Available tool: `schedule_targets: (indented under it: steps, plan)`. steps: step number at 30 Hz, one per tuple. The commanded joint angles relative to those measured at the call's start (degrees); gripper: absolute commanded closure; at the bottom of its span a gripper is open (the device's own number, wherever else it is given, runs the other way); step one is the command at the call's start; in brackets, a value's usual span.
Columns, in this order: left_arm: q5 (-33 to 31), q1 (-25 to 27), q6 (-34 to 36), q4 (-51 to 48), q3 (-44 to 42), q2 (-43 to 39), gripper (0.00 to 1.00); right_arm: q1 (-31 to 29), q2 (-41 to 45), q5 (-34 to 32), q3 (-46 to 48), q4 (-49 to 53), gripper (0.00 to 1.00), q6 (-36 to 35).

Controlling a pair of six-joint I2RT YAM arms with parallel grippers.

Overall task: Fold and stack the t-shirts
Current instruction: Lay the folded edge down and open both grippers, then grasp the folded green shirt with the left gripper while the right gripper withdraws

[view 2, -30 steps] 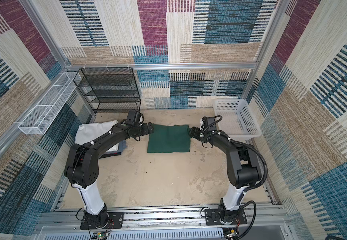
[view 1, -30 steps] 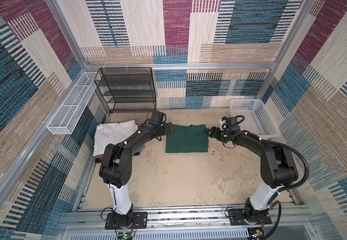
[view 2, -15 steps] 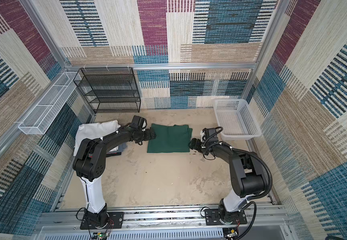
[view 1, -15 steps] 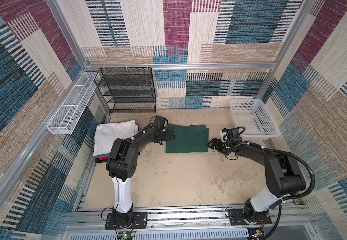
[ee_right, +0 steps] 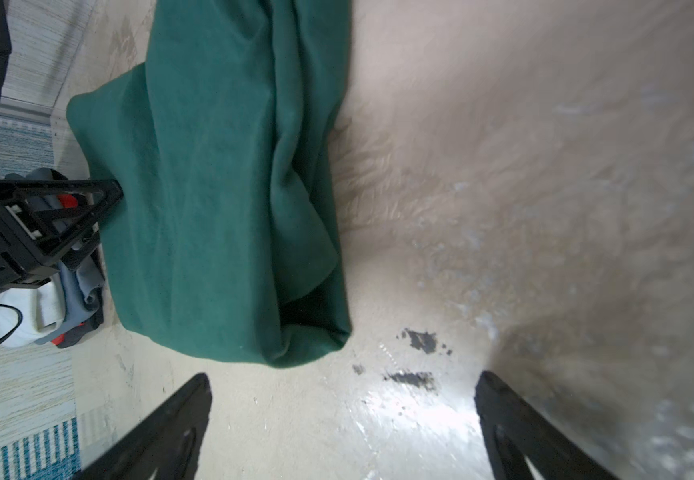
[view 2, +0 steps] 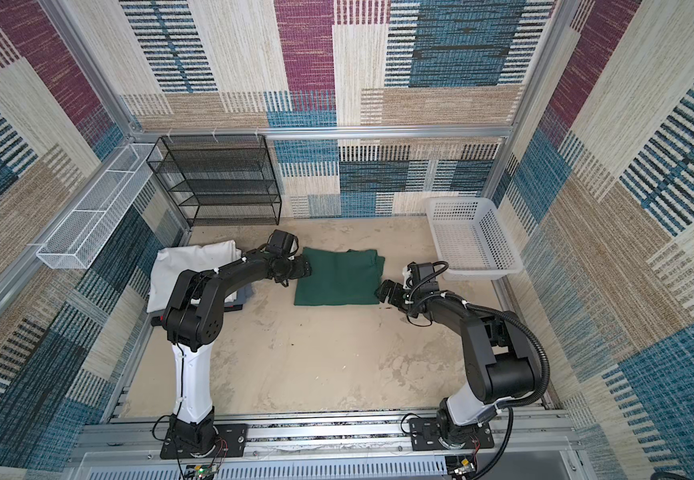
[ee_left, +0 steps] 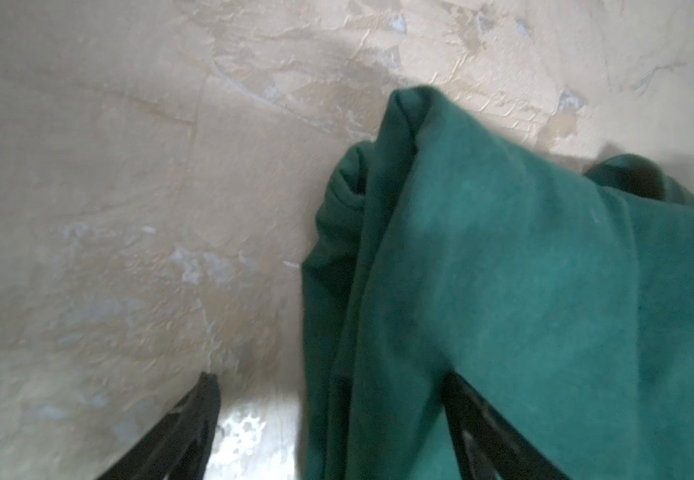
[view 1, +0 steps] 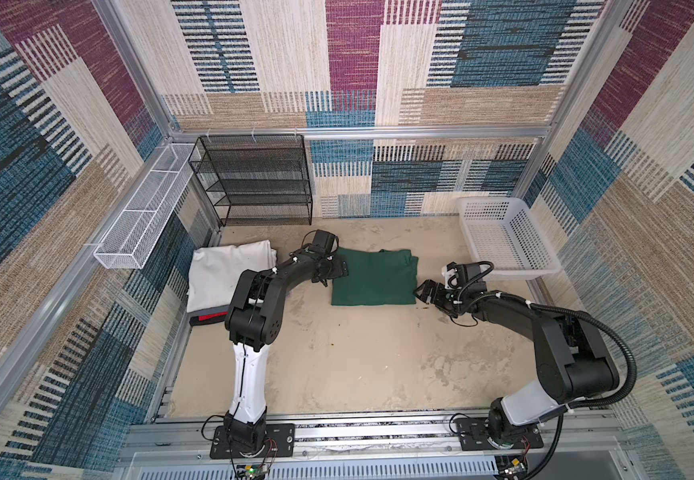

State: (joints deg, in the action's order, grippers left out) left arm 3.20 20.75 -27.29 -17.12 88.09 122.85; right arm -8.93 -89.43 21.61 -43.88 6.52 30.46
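A dark green t-shirt (view 1: 372, 278) (view 2: 337, 278) lies folded into a rectangle on the table in both top views. My left gripper (view 1: 339, 270) (ee_left: 328, 376) is open at its left edge; one finger rests on the table, the other lies over the cloth, and the folded edge (ee_left: 378, 291) runs between them. My right gripper (view 1: 424, 291) (ee_right: 343, 382) stands open and empty on bare table beside the shirt's near right corner (ee_right: 303, 349). At the left lies a stack with a folded white t-shirt (view 1: 228, 270) on top and grey and black/red t-shirts (view 1: 208, 318) beneath.
A white plastic basket (view 1: 503, 237) stands at the back right, close behind my right arm. A black mesh rack (view 1: 258, 178) stands against the back wall and a white wire tray (view 1: 145, 208) hangs on the left wall. Bare table (view 1: 357, 361) lies in front of the shirt.
My right gripper has slid along the shirt's right edge towards the front corner and opened wider. My left gripper has settled at the shirt's left edge and its jaws have narrowed a little.
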Motion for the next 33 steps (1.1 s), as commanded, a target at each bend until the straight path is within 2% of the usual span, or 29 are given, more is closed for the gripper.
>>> schedule_targets:
  steps: [1, 9, 12, 16, 23, 33]
  plan:
    - [-0.3, 0.1, 0.1, -3.5, 0.4, 1.1, 0.18, 0.0, 1.0, -2.2, 0.5, 0.2, 0.01, -1.7]
    - [-1.4, 0.8, -0.4, -6.8, 4.3, 4.2, 0.29, 0.0, 1.1, -0.8, 0.6, 0.5, 0.01, -3.1]
    - [-1.7, 1.0, -0.1, -10.6, 7.6, 6.2, 0.47, 0.0, 2.4, -0.9, 1.9, -0.5, 0.01, -2.9]
    - [-2.1, 1.1, -0.6, -10.8, 7.7, 6.3, 0.72, 0.0, 3.2, -0.3, 1.5, 0.0, 0.01, -3.9]
    - [-2.2, 1.6, 0.1, -14.4, 12.0, 8.0, 1.00, 0.0, 3.5, -1.7, 1.8, 0.5, 0.01, -5.8]
    - [-4.1, 1.8, 5.1, -21.5, 18.3, 3.7, 1.00, 0.1, 5.0, -1.0, 4.5, -2.4, 0.01, -5.0]
